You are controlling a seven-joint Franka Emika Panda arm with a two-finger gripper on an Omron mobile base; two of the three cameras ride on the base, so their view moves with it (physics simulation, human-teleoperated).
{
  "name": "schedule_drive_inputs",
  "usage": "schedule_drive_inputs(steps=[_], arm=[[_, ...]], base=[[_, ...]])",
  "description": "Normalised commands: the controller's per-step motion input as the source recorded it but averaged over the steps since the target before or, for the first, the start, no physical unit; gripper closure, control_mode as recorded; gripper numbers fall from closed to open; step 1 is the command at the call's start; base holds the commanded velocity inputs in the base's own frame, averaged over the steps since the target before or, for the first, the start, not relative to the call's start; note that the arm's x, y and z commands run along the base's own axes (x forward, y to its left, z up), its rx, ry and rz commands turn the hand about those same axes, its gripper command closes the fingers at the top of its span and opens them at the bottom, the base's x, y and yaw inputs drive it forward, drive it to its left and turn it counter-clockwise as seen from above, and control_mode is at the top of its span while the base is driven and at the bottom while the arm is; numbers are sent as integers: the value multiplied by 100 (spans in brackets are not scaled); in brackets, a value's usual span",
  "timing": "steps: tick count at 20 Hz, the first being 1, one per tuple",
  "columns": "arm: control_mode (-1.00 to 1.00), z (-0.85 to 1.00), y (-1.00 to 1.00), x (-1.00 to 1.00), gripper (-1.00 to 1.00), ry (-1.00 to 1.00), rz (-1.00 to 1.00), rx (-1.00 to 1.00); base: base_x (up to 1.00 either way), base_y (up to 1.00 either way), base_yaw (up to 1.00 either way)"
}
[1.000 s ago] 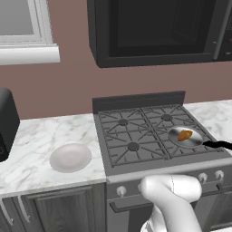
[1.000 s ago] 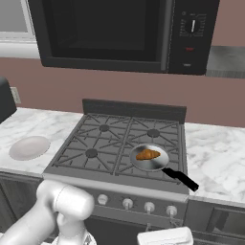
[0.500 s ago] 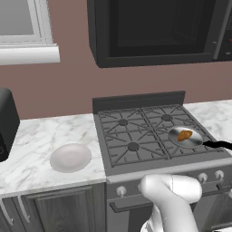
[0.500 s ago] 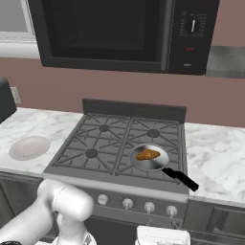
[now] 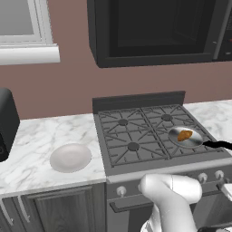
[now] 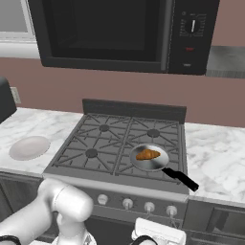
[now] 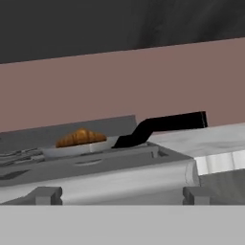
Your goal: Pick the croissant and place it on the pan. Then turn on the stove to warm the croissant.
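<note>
Golden-brown croissant [image 6: 148, 154] lying inside the shiny grey pan [image 6: 151, 158], which sits on the front right burner of the stove [image 6: 115, 143], its black handle [image 6: 181, 179] reaching out toward the front right corner. The left base view shows the same arrangement, with the croissant [image 5: 184, 135] in the pan [image 5: 186, 137] at the right side of the stove [image 5: 149, 136]. The white plate [image 6: 29, 147] on the marble bench [image 6: 217, 158] left of the stove is bare. The first half of the task, placing the pastry on the pan, therefore appears complete. What remains is to turn on the burner: the row of silver knobs [image 6: 137, 205] on the stove front is untouched and no flame shows under the pan. The pincer [image 7: 121, 194] is low in front of the stove, level with its front edge, its two dark tips spread wide apart and gripping nothing; the hand view looks across the stove edge at the croissant [image 7: 80, 137] and the pan handle [image 7: 165, 124]. The next step is judged to be a reach for the knob that governs the front right burner; which knob that is cannot be told.
</note>
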Motion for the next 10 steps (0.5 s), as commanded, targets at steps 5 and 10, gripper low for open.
schedule_drive_inputs(steps=[5,10], arm=[[-100,-14,-22,7,-100,0,-1,1],[-100,-27,-18,2,-100,0,0,0]], base=[[0,0,0],[0,0,0]])
